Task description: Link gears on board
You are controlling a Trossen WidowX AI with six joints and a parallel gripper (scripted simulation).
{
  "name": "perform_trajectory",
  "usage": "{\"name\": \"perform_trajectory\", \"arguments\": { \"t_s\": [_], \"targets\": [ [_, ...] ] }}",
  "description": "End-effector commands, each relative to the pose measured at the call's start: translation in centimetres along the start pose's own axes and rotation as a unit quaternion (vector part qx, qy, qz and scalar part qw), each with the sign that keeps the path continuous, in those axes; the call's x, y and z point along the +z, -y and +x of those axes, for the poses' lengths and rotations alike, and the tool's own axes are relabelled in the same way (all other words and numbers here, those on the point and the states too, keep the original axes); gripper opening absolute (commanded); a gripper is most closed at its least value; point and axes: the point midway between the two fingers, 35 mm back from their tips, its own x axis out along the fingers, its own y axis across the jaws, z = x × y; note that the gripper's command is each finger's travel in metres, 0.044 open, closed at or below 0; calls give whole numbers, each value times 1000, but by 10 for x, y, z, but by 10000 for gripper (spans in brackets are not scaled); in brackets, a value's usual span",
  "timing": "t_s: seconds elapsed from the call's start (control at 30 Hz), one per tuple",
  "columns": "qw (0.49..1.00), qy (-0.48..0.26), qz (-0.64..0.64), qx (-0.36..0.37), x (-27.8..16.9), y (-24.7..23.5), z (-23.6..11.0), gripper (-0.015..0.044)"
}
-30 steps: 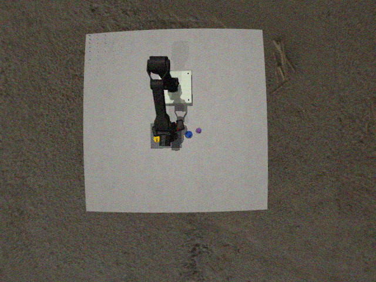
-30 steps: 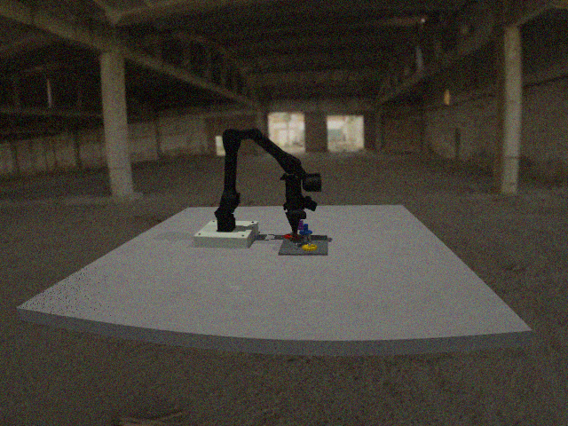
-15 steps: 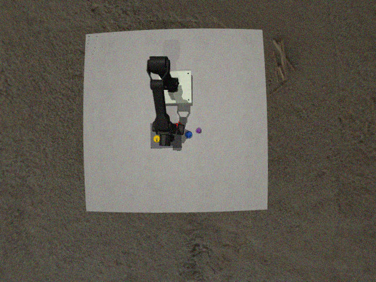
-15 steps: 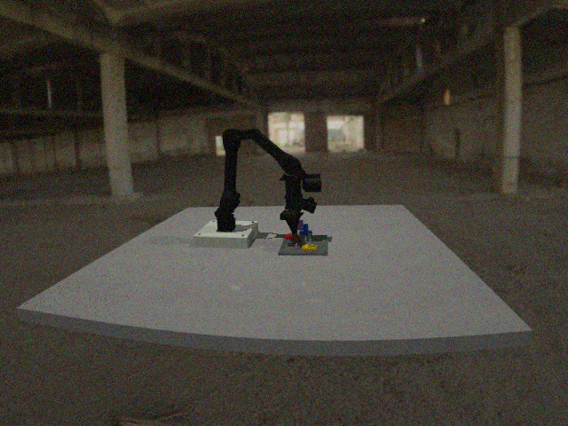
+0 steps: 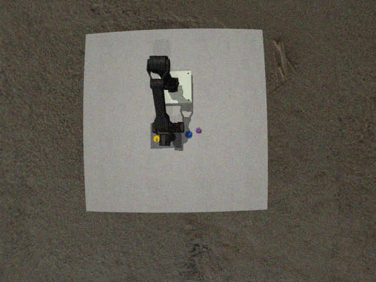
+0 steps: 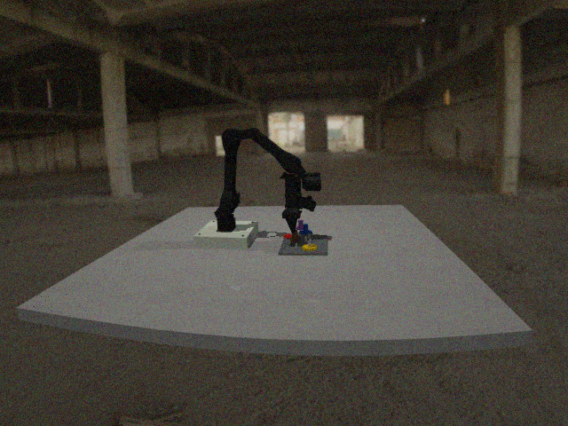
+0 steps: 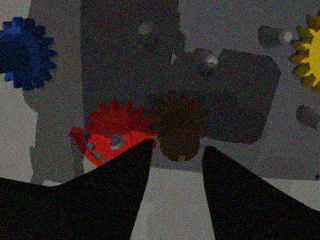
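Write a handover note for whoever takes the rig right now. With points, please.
Gripper [image 6: 294, 242] [image 7: 178, 150]: partly open, low around the brown gear's hub.
Gears: brown gear [image 7: 179, 112] beside the red gear [image 6: 287, 236] [image 7: 117, 125]; blue gear [image 5: 188, 134] [image 6: 305, 230] [image 7: 39, 52] and purple gear [image 5: 198, 130] [image 6: 300, 224] off the board [image 5: 154, 145] [image 6: 287, 252] [image 7: 225, 25].
Done: brown placed by red; flat seating unclear.
Left: check seating, bridge to the yellow gear [image 5: 155, 138] [image 6: 309, 248] [image 7: 314, 57] via empty pegs, withdraw.

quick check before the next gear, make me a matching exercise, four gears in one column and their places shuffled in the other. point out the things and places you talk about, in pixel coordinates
1. red gear [image 6: 287, 236] [image 7: 117, 120]
2. yellow gear [image 5: 155, 138] [image 6: 309, 248] [image 7: 312, 55]
3. blue gear [image 5: 188, 134] [image 6: 305, 229] [image 7: 27, 52]
4. purple gear [image 5: 198, 130] [image 6: 300, 224]

A. on table, nearer board
B. on board, beside red arrow
C. on table, farther from board
D. on board, black stripe

1-B, 2-D, 3-A, 4-C
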Motion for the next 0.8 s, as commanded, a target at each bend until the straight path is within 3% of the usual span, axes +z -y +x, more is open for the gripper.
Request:
{"name": "perform_trajectory", "arguments": {
  "t_s": [0.0,0.17,0.53,0.77],
  "targets": [
    [1000,9,-25,-1,4,0,-21,140],
    [999,9,-49,-1,3,0,-41,140],
    [1000,10,23,5,39,-119,-34,429],
    [1000,10,23,5,38,-120,-26,440]
  ]
}}
